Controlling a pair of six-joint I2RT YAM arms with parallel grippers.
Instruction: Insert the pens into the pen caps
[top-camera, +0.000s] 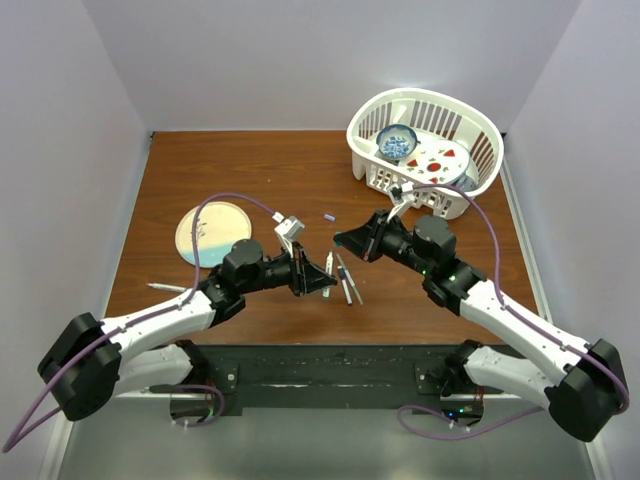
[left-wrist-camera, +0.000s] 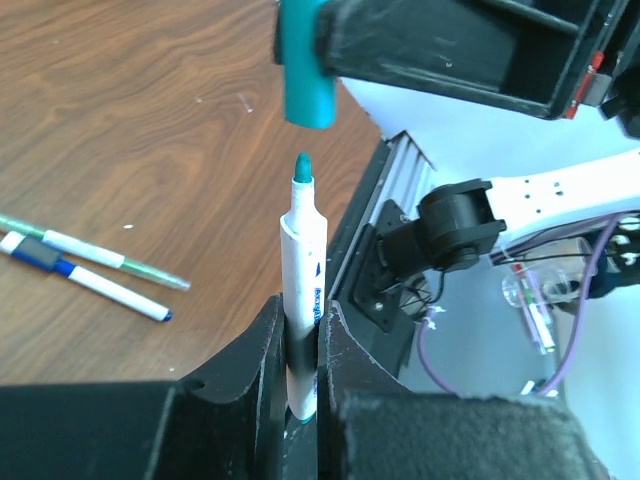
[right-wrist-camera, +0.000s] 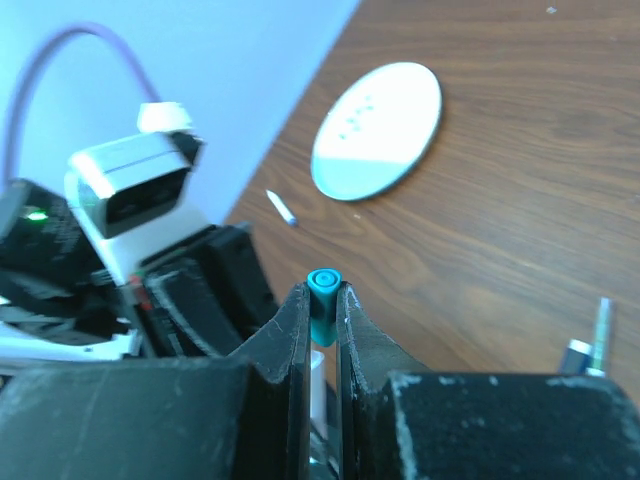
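Grip check: left gripper is clamping narrow on a white pen, holding it upright with the teal tip pointing up. Right gripper is pinching the teal cap between nearly closed fingers. From the left wrist view, the cap is hanging just above the pen tip, roughly in line, with a small gap showing and no contact. Both are meeting over the near-centre of the wooden table. A few loose pens are lying on the wood just beside the grippers. One stray pen is lying near the left edge, close to the round plate. Lavender cap is sitting alone just behind the grippers. White basket is sitting at the far right, holding dishes.
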